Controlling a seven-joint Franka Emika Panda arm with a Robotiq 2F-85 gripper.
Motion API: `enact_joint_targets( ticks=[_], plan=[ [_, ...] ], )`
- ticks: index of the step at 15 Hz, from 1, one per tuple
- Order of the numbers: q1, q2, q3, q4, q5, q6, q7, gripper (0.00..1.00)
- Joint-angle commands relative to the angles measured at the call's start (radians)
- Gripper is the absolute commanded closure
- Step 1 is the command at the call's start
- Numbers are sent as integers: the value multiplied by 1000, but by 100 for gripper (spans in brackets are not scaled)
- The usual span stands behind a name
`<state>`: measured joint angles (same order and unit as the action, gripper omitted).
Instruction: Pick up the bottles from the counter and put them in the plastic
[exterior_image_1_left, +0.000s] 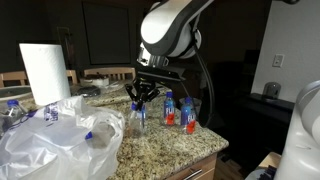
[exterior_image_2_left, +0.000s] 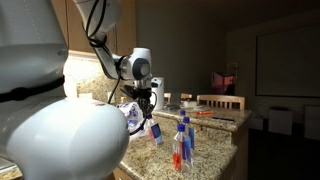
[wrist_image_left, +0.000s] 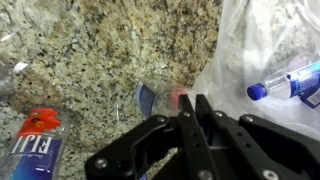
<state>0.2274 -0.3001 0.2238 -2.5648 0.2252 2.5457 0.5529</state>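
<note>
**Gripper pinches a small bottle beside the bag**

In an exterior view the gripper (exterior_image_1_left: 140, 100) hangs over the granite counter (exterior_image_1_left: 170, 148) with a small bottle (exterior_image_1_left: 138, 120) under it. Two standing bottles (exterior_image_1_left: 178, 110) are just beside it, and the plastic bag (exterior_image_1_left: 60, 145) is on the opposite side. In an exterior view the small bottle (exterior_image_2_left: 154, 132) hangs tilted. In the wrist view the fingers (wrist_image_left: 205, 125) are almost together, clamped on the bottle's top. A Fiji bottle (wrist_image_left: 35, 135) stands on the granite and another bottle (wrist_image_left: 282, 82) lies inside the bag.

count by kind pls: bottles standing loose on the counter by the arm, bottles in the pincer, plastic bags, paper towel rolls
standing bottles: 2
held bottle in the pincer: 1
plastic bag: 1
paper towel roll: 1
total: 5
</note>
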Motion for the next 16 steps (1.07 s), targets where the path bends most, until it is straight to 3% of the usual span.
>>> enact_joint_targets(
  ticks=[1,4,8,10,12,13,16],
  plan=[
    [-32,-29,16,-19,-17,-14,-4,77],
    [-41,-31,18,-24,-19,8,2,82],
    [-55,-21,23,-21,-27,31,9,100],
    [-60,-23,25,-20,-33,34,12,100],
    [-63,-26,27,-21,-34,37,14,92],
    [-63,-33,30,-25,-32,38,16,73],
    [-64,-66,48,-29,-54,34,24,58]
  ],
)
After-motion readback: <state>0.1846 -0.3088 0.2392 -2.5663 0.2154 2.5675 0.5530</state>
